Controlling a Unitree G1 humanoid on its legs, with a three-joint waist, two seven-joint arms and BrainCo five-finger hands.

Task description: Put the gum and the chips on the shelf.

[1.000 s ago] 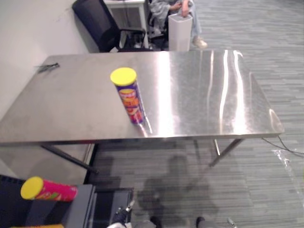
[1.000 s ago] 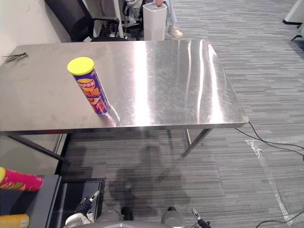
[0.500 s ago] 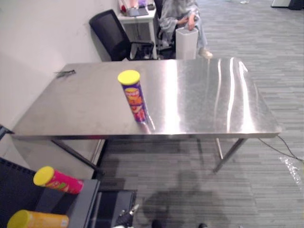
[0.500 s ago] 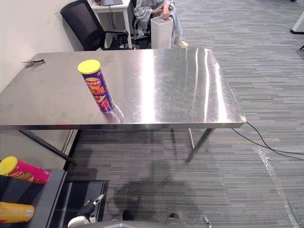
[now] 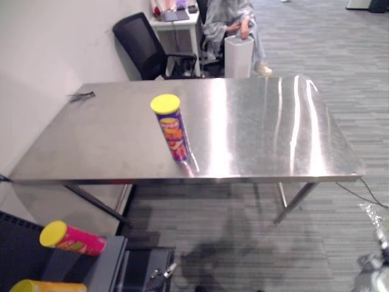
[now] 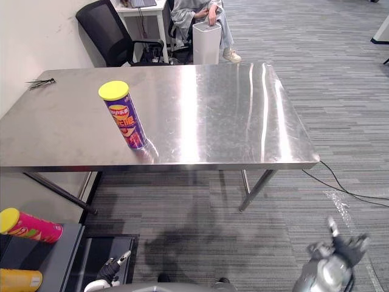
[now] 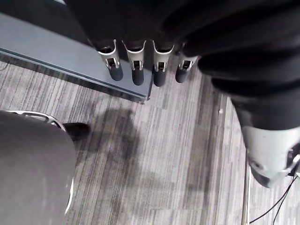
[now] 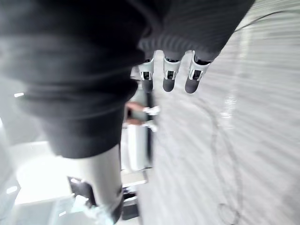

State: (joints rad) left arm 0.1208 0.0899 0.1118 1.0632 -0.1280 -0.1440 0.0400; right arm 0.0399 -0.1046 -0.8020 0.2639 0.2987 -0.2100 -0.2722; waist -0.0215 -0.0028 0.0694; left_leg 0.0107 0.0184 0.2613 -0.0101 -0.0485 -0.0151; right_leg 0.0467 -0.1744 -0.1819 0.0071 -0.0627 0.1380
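A purple chips can (image 5: 172, 128) with a yellow lid stands upright near the front edge of the steel table (image 5: 261, 134). On the grey shelf (image 6: 55, 255) at the lower left stand a pink can (image 5: 70, 239) with a yellow lid and an orange can (image 6: 18, 281). My left hand (image 6: 112, 271) hangs low beside the shelf; its fingers (image 7: 136, 65) are straight and hold nothing. Well below the table's right end, my right hand (image 6: 331, 264) is over the carpet, its fingers (image 8: 171, 75) straight and empty. Both hands are far from the purple can.
A black office chair (image 5: 143, 45) and a seated person (image 5: 228, 15) with a white bin (image 5: 238, 55) are behind the table. A small dark thing (image 5: 81, 95) lies on the table's far left corner. A wall runs along the left.
My right hand has come up into the eye views at the lower right. The camera has tipped slightly; the purple can stands where it was.
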